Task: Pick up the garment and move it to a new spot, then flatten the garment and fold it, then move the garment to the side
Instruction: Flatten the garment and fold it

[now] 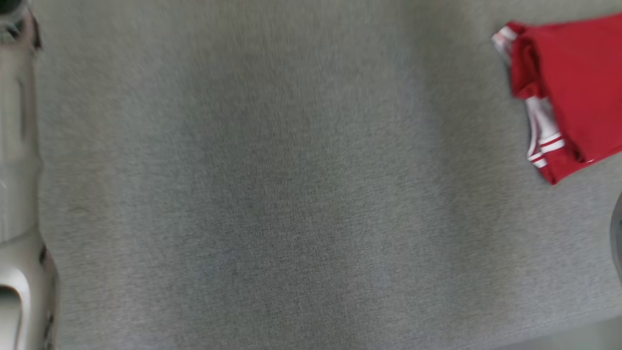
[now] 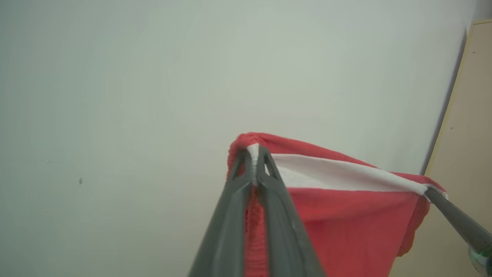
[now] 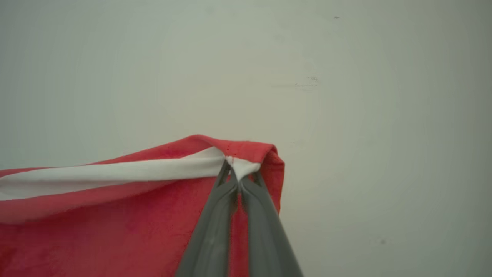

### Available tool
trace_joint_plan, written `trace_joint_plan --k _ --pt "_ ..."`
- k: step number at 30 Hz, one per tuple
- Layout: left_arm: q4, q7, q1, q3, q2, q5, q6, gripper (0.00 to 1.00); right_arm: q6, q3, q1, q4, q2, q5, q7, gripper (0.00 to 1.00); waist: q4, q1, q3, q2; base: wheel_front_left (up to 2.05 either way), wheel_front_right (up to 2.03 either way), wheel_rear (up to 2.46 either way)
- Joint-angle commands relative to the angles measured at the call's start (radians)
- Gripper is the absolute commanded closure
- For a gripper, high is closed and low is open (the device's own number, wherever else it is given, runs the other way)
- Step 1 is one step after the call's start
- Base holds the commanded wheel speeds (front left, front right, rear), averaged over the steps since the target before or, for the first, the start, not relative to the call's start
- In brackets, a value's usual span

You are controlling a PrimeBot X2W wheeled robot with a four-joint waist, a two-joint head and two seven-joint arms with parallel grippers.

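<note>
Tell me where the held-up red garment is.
The garment hangs stretched between the left hand and right hand, each shut on a top corner, before a pale wall in both wrist views.

I see a red garment (image 2: 346,219) with a white band (image 2: 330,175) along its top edge, lifted and stretched between two corners. The left gripper (image 2: 254,154) is pinched tight on its left corner and the right gripper (image 3: 237,169) on its right one. The cloth hangs down from that edge in soft folds. In my blurred head view, a folded red cloth (image 1: 566,92) with white stripes lies far right on the grey surface (image 1: 272,194). I cannot tell whether it is the same piece.
</note>
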Motion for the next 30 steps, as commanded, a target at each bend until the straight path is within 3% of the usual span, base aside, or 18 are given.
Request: trace_joint_plan --k 1,7,13,18,23,30 --pt "0.01 -0.02 -0.031 0.007 0.002 0.01 -0.007 1.0 -0.003 -0.011 -0.024 0.017 0.006 -0.013 -0.025 1.0 -0.018 -0.0006 0.216 -0.0003 0.0 0.0 0.0" --pt "0.07 -0.123 -0.076 0.009 0.008 0.006 -0.037 1.0 -0.003 -0.002 -0.065 0.099 0.015 -0.037 -0.116 1.0 -0.006 -0.0006 0.272 -0.0003 0.0 0.0 0.0" --pt "0.113 -0.173 0.052 -0.029 -0.001 -0.007 -0.055 1.0 -0.003 0.116 0.034 0.139 -0.02 -0.008 -0.164 1.0 0.007 -0.0006 0.261 -0.0003 0.0 0.0 0.0" --pt "0.039 -0.183 0.221 -0.08 -0.002 -0.05 -0.056 1.0 -0.003 0.207 0.156 0.086 -0.087 0.051 -0.173 1.0 0.021 -0.0006 0.187 -0.0003 0.0 0.0 0.0" --pt "-0.07 -0.183 0.443 -0.12 0.002 -0.102 -0.055 1.0 -0.003 0.28 0.328 -0.021 -0.168 0.103 -0.102 1.0 0.031 -0.0006 0.055 -0.0003 0.0 0.0 0.0" --pt "-0.081 -0.182 0.73 -0.175 0.042 -0.149 -0.055 1.0 -0.003 0.288 0.642 -0.19 -0.242 0.161 0.132 1.0 0.021 -0.0006 -0.135 -0.0003 0.0 0.0 0.0"
